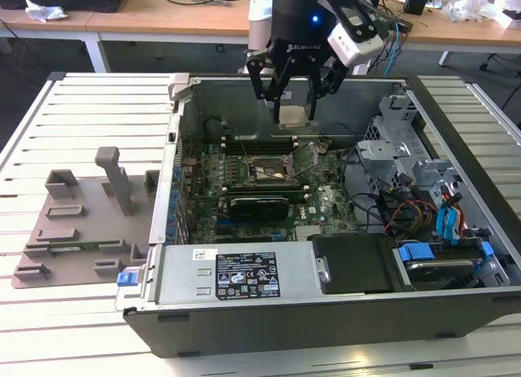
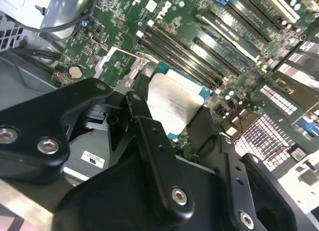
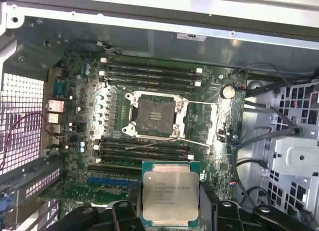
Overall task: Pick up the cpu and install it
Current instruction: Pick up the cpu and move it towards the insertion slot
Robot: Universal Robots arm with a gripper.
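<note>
The cpu (image 1: 293, 115), a flat square chip with a silvery top plate, hangs in the air over the open computer case (image 1: 326, 312). My gripper (image 1: 293, 108) is shut on it, one black finger on each of two opposite edges. In the first wrist view the cpu (image 3: 169, 193) sits between the fingers (image 3: 123, 211), short of the open socket (image 3: 154, 116) on the motherboard. That square black socket (image 1: 269, 172) lies below the gripper and a little toward the exterior view's left, with its contact field bare. The second wrist view has the cpu (image 2: 174, 104) above the green board.
A long black expansion card (image 1: 259, 204) lies just in front of the socket. Memory slots (image 3: 149, 74) flank the socket. Drive cages and cables (image 1: 407, 181) fill the case's right side, a power supply (image 1: 236, 273) its front. A grey fixture plate (image 1: 81, 222) rests on the table's left.
</note>
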